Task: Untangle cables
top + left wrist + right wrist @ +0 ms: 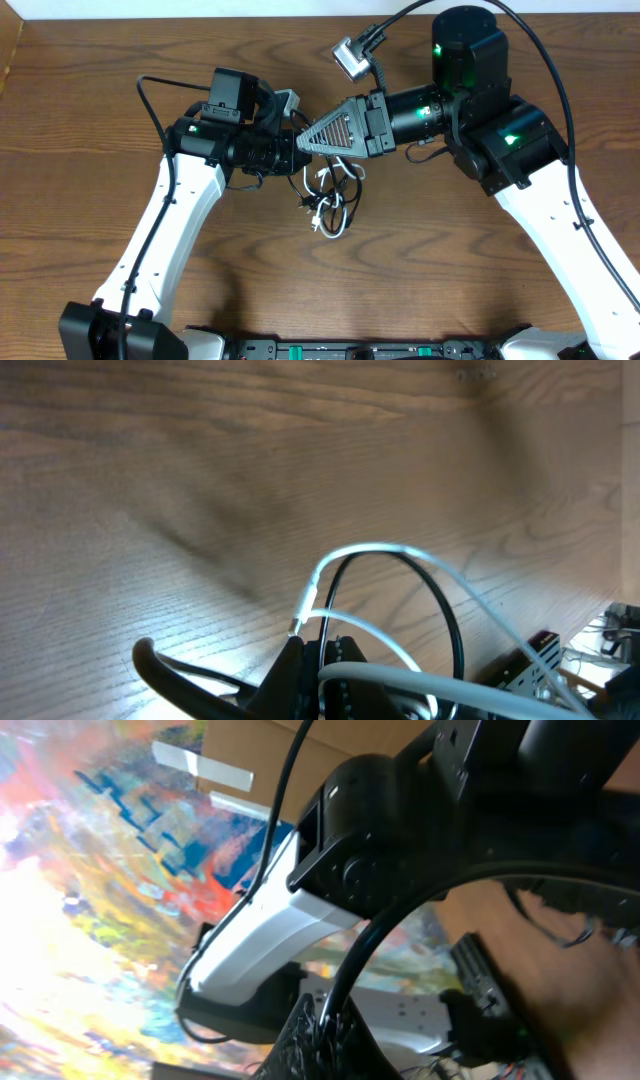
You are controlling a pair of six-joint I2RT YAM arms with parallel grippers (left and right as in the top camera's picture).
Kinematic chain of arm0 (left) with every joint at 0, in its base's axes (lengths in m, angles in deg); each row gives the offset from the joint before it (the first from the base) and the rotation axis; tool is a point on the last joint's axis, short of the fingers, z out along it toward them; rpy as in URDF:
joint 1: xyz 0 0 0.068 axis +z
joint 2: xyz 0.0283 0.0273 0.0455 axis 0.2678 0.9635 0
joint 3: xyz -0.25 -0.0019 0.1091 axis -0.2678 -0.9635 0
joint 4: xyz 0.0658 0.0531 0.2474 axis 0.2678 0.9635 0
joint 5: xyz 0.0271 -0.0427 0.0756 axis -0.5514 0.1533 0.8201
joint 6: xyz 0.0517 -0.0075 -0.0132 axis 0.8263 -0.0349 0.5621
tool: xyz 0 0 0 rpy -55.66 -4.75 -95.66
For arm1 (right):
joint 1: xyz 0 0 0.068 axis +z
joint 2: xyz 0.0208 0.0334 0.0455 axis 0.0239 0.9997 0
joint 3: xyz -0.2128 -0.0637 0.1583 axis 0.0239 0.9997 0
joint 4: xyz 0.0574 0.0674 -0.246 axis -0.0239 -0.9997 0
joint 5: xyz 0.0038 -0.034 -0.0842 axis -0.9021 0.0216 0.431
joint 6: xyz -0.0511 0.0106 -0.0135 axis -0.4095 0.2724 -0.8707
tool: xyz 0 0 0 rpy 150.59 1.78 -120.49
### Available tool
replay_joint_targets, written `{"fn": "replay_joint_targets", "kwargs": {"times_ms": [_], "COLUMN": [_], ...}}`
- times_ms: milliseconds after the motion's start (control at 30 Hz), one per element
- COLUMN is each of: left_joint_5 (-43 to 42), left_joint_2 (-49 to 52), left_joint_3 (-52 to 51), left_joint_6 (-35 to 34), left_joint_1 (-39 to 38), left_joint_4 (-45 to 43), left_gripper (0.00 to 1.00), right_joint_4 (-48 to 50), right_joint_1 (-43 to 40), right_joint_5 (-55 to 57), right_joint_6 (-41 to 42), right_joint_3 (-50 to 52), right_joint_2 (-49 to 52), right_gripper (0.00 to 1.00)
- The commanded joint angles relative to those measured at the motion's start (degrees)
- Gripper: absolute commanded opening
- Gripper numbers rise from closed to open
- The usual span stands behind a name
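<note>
The right gripper (318, 1038) sits pinched on a black cable (372, 942) that arcs up and off to the right. Behind it stands the other arm (270, 935), white and black, against a bright painted backdrop (90, 870).

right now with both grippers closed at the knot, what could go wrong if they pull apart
1. The left gripper pinches the white cable together with a black loop, so pulling may drag both and tighten the knot.
2. The right gripper grips a black cable close beside the left one; the looped bundle near them may get dragged along whole instead of separating.
</note>
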Motion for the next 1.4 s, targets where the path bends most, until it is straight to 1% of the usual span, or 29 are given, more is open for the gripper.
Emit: {"fn": "replay_joint_targets", "kwargs": {"times_ms": [0,100,167,267,333,467,533,633,767,867,933,1000,1033,1100,1233,1367], "left_joint_5": [0.3,0.3,0.3,1.3,7.1,23.3,27.6,30.8,30.5,25.5,18.1,7.1,3.3,-3.9,-11.5,-16.7], "left_joint_2": [0.4,0.2,0.1,0.1,0.1,0.1,0.1,0.1,0.1,0.1,-0.1,-0.6,-0.9,-2.2,-6.1,-12.9], "left_joint_3": [-0.2,-0.2,-0.2,-0.2,-0.2,-0.2,-0.2,-0.5,-0.9,-0.9,-0.9,-0.6,-0.5,-0.2,0.3,0.6], "left_joint_6": [-4.5,-7.4,-8.6,-9.1,-12.0,-19.9,-21.3,-21.6,-21.6,-20.9,-16.0,-8.7,-7.1,-6.5,-6.5,-7.8], "left_joint_1": [0.2,0.9,1.7,3.3,4.2,5.5,5.7,5.7,5.7,5.7,5.7,5.7,5.7,5.7,5.7,5.7], "left_joint_4": [0.0,0.2,0.2,1.1,3.3,10.2,12.9,15.2,15.3,14.9,13.0,10.6,9.7,7.0,2.9,-3.1], "left_gripper": [0.08,0.07,0.07,0.07,0.07,0.08,0.08,0.07,0.07,0.07,0.07,0.07,0.08,0.07,0.07,0.07], "right_joint_4": [-2.4,-9.9,-15.7,-23.5,-27.2,-31.9,-34.0,-37.9,-43.8,-47.5,-48.7,-49.0,-49.1,-49.1,-49.2,-49.1], "right_joint_1": [0.5,0.2,-0.4,-1.6,-2.6,-5.6,-7.4,-9.7,-11.7,-12.0,-12.0,-12.0,-12.0,-11.8,-11.8,-11.8], "right_joint_5": [3.6,10.4,17.2,27.2,32.4,38.3,41.7,49.9,65.7,74.6,77.2,77.3,77.2,77.3,78.3,80.4], "right_joint_6": [-7.9,-12.6,-14.8,-15.5,-15.6,-16.0,-16.4,-16.4,-16.3,-16.3,-16.4,-16.4,-16.3,-16.4,-16.3,-16.1], "right_joint_3": [0.0,0.0,0.0,0.0,0.0,0.0,0.0,0.0,0.0,0.0,0.0,0.0,0.0,0.0,0.2,1.6], "right_joint_2": [-0.2,-0.2,-0.2,-0.2,-0.2,-0.2,-0.2,-0.2,-0.2,-0.2,-0.2,-0.2,-0.2,-0.2,-0.1,-0.1], "right_gripper": [0.02,0.02,0.01,0.01,0.01,0.01,0.01,0.01,0.01,0.01,0.01,0.01,0.01,0.01,0.01,0.01]}}
